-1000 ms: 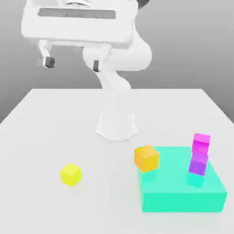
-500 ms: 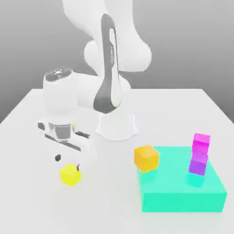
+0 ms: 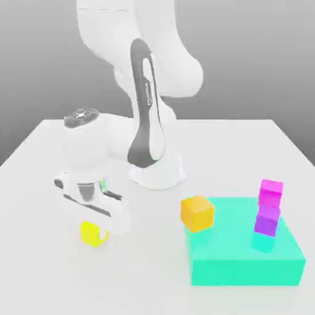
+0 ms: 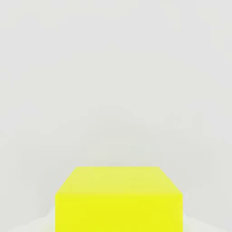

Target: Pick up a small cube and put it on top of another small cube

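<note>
Gripper: the gripper (image 3: 93, 229) sits low over the table at the exterior view's left, its white hand right above the yellow cube (image 3: 91, 234); whether it is spread or closed on the cube cannot be told from these pictures.
Yellow cube: rests on the white table (image 3: 55, 277), partly hidden by the hand; the hand view has its top face and one side close up (image 4: 118, 199), with bare table around it.
Arm: the white Panda arm (image 3: 146, 111) bends down from its base (image 3: 156, 169) at the table's middle toward the cube.
Orange cube: the orange cube (image 3: 197, 213) sits at the far-left corner of the teal block (image 3: 246, 261), touching or overlapping its edge; which of the two is unclear.
Pink stack: on the block toward the exterior view's right, a magenta cube (image 3: 271, 192) stands on a purple cube (image 3: 267, 220), the upper one shifted slightly off square.
Progress: by the look of it the pick is in hand and not finished, as the yellow cube is on the table and not lifted.
Left to do: judging from the task, a firm grasp, a lift, a carry toward another small cube, likely the orange one, and a level set-down on its top.
Risk: a placement off centre could tip the cube off so small a face.
Surface: a plain white tabletop, matte, with soft shadows under the cubes.
Room: a bare grey backdrop, darker toward the bottom.
</note>
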`<state>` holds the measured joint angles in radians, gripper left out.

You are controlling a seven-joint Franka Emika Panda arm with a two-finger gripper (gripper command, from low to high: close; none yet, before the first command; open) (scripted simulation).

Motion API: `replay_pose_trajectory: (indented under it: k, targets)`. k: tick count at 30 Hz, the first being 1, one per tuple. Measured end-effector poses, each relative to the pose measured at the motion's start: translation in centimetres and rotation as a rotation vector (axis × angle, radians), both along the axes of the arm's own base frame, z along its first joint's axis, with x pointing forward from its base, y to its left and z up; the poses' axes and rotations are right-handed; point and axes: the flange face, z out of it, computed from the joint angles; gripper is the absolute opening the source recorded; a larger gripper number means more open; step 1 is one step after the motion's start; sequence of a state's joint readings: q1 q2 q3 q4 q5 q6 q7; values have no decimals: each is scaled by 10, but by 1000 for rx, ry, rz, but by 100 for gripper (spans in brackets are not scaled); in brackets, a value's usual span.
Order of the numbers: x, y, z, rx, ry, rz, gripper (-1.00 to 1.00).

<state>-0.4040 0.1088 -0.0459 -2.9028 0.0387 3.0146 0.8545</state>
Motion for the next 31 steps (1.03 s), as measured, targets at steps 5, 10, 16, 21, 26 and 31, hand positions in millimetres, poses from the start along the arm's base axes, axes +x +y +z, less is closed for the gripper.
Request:
replay_pose_trajectory:
  k: [5,10,16,21,26,31]
  targets:
    - [5,15,36,-1,4,-3,-100]
    - [28,68,73,-12,7,-55,-100]
    - [37,149,117,-12,3,-109,-100]
    - [23,219,153,1,1,-148,-100]
    - [19,236,122,1,2,-158,-100]
    - [17,236,102,2,1,-158,100]
